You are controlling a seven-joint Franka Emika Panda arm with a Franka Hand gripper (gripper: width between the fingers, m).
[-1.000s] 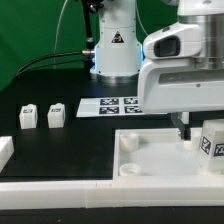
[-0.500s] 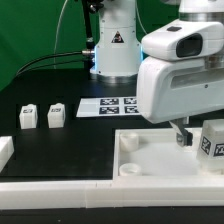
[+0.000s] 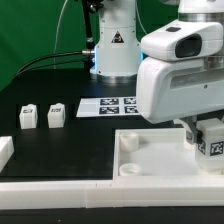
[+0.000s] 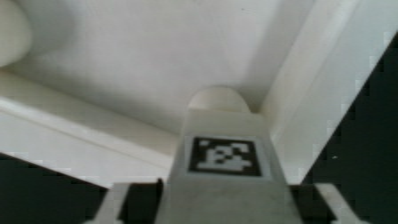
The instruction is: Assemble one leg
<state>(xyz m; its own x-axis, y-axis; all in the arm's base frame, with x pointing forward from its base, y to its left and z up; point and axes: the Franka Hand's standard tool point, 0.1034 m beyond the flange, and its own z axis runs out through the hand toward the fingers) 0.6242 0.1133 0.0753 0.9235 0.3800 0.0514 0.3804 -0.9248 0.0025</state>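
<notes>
A white leg [image 3: 212,140] with a black-and-white marker stands at the large white tray's [image 3: 150,160] right end in the exterior view. My gripper [image 3: 204,128] has come down around it. In the wrist view the leg [image 4: 226,150] lies between my gripper's [image 4: 226,208] two fingers, marker face up. The fingers' black pads press against both sides of the leg, so the jaws are closed on it. The tray's floor [image 4: 143,50] lies behind the leg.
Two more small white legs [image 3: 28,117] [image 3: 56,113] stand on the black table at the exterior view's left. The marker board [image 3: 112,104] lies behind the tray. A white part [image 3: 5,150] sits at the left edge. The robot base [image 3: 113,45] stands behind.
My gripper has moved toward the exterior view's right and down, from beside the leg to straddling it. The leg has turned and shifted slightly.
</notes>
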